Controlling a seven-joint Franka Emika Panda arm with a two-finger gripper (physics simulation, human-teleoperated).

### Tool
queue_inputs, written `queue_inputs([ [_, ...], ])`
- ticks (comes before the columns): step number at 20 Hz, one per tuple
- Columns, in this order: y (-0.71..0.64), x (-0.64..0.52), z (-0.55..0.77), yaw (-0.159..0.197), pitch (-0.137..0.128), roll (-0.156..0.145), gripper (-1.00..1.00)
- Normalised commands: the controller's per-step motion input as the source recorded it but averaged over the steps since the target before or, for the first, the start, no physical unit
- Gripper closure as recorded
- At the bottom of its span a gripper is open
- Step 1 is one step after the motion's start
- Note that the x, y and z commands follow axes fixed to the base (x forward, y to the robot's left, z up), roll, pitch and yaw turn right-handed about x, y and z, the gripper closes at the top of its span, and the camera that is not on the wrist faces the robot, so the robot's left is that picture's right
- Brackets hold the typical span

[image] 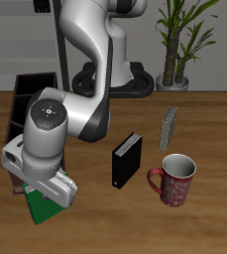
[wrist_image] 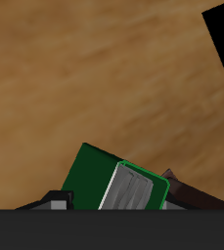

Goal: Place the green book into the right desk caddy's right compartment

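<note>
The table (image: 204,119) carried everything, and the robot arm (image: 90,40) reached forward over it toward the front edge, bent low so that its bulk hid much of what lay beneath. The right desk caddy (image: 28,91), a long dark box with partitions, stood partly behind the arm, its back end, left side and a front corner showing around it; the compartment meant for the book could not be made out from here. The gripper (image: 48,189) hung near the table's front edge with the green book (image: 40,208) caught in it, and the wrist view showed a finger pad (wrist_image: 133,187) pressed flat on the green cover (wrist_image: 99,176), so the jaws were clamped on the book, apparently to carry it. The book sat tilted in that grip, just beside the caddy rather than inside it, so the placing looked not yet done. The black book (image: 126,161), red mug (image: 174,179) and grey book (image: 169,127) stood well apart, out of the way.
</note>
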Motion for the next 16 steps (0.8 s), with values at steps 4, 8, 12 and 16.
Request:
queue_inputs([
  [4, 0.14, -0.12, 0.16, 0.007, -0.024, 0.025, 1.00],
  [8, 0.18, -0.16, 0.41, 0.024, -0.056, 0.028, 1.00],
  [12, 0.14, -0.19, 0.46, 0.026, -0.058, 0.022, 1.00],
  [16, 0.12, -0.26, 0.59, 0.031, -0.073, 0.020, 1.00],
])
